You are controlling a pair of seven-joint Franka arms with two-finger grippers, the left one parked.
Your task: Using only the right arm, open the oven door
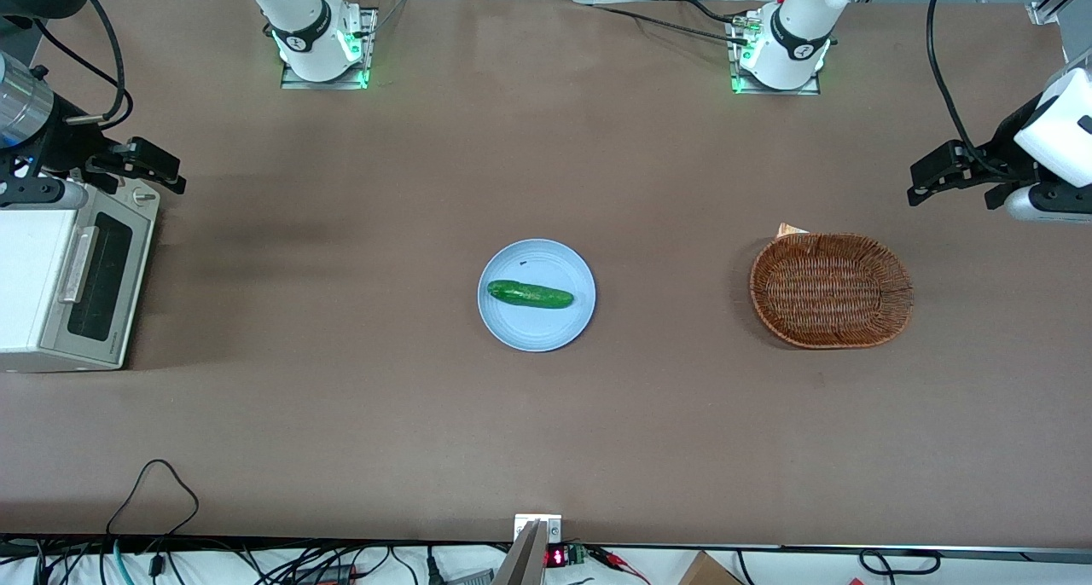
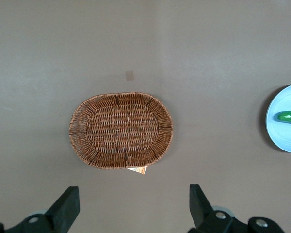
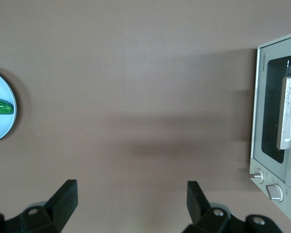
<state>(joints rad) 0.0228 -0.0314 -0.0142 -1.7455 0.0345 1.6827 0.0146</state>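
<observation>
The gripper (image 1: 153, 169) is held open above the table beside the oven; the door (image 1: 101, 287) is seen shut, untouched.

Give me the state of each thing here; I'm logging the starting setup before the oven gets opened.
oven door: shut, handle untouched.
gripper: open, holding nothing, above the table beside the oven.
plate: upright, holds a cucumber.
cucumber: lying flat on the plate.
basket: upright, with nothing in it.
</observation>
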